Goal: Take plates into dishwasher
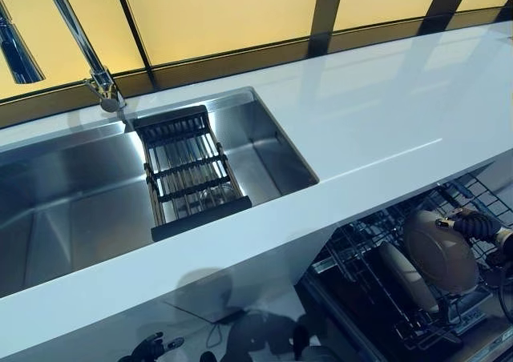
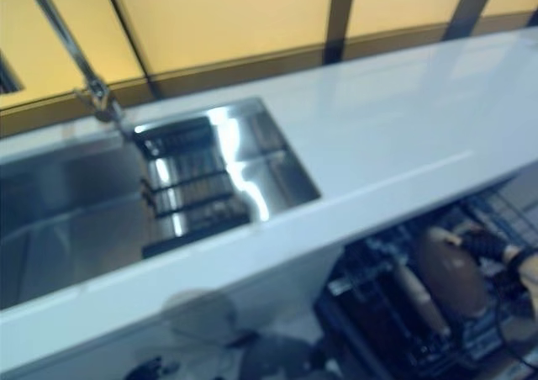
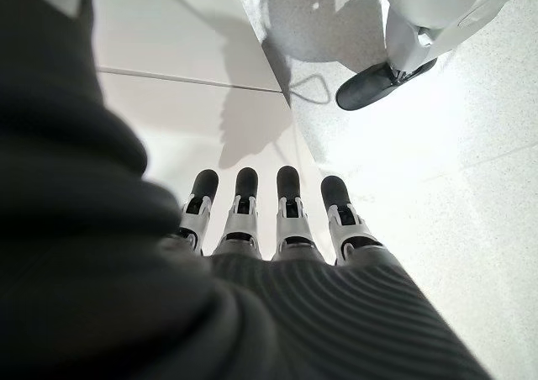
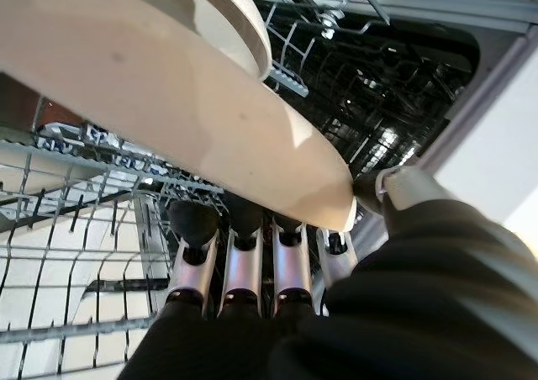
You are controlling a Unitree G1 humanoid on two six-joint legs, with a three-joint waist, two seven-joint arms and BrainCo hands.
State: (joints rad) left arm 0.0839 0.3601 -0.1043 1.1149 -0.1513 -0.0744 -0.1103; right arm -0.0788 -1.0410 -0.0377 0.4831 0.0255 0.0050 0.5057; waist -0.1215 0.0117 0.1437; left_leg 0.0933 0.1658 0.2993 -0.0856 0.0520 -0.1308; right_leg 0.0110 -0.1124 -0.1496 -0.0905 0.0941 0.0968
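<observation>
My right hand (image 1: 474, 224) is at the lower right, over the pulled-out dishwasher rack (image 1: 353, 242). It is shut on a brown plate (image 1: 439, 251), which it holds on edge above the rack's wires. In the right wrist view the plate's pale underside (image 4: 168, 77) lies across the fingers (image 4: 244, 271), with the thumb pressed on its rim. A second plate (image 1: 406, 278) stands in the rack just left of the held one. My left hand (image 1: 151, 347) hangs low by the floor with its fingers (image 3: 290, 220) straight and nothing in it.
A white counter (image 1: 385, 114) runs across the view above the dishwasher. A steel sink (image 1: 72, 210) on the left holds a black drying rack (image 1: 188, 170) with no dishes in it, and a faucet (image 1: 80, 38) rises behind it.
</observation>
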